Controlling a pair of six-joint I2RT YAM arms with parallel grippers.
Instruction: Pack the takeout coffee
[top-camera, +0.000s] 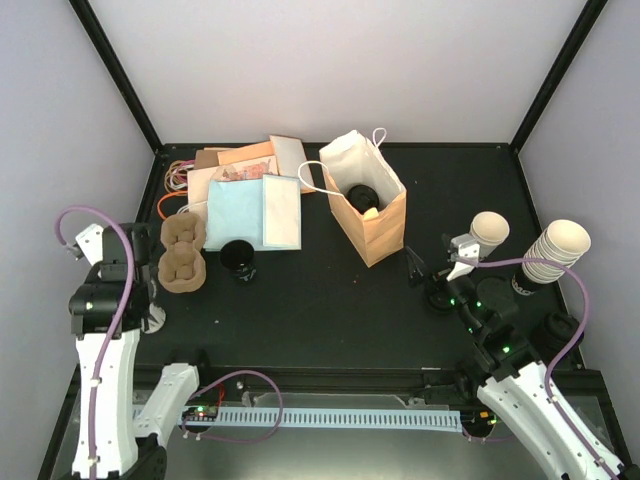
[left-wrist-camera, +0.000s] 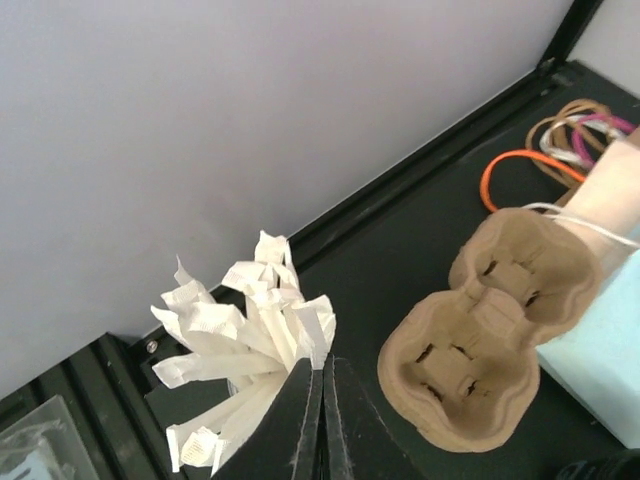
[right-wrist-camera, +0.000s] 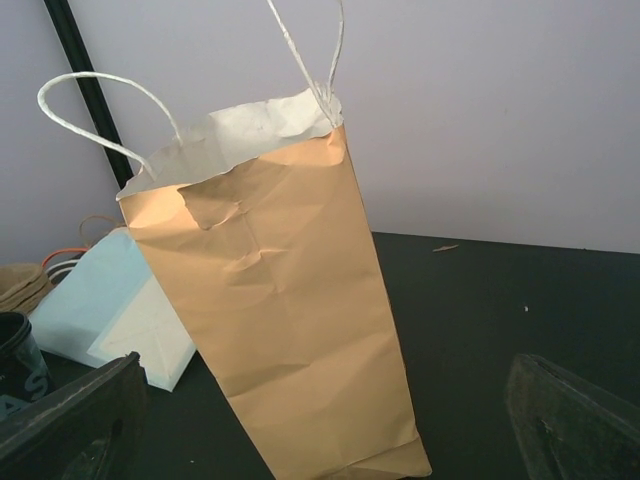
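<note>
Top external | paper bag (top-camera: 375, 235) upright, black-lidded cup (top-camera: 360, 192) outside it | left fingers (left-wrist-camera: 300, 435) together | right fingers (right-wrist-camera: 80, 415) apart

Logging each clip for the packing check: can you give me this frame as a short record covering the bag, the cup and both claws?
bag: upright, open, mid-table
inside bag: round black thing, unclear what
black-topped cup: on the table left of the bag, outside it
left claw: shut, at a bunch of white paper packets; cannot tell if it grips one
right claw: open, empty, facing the bag
pulp carrier: empty, left side
</note>
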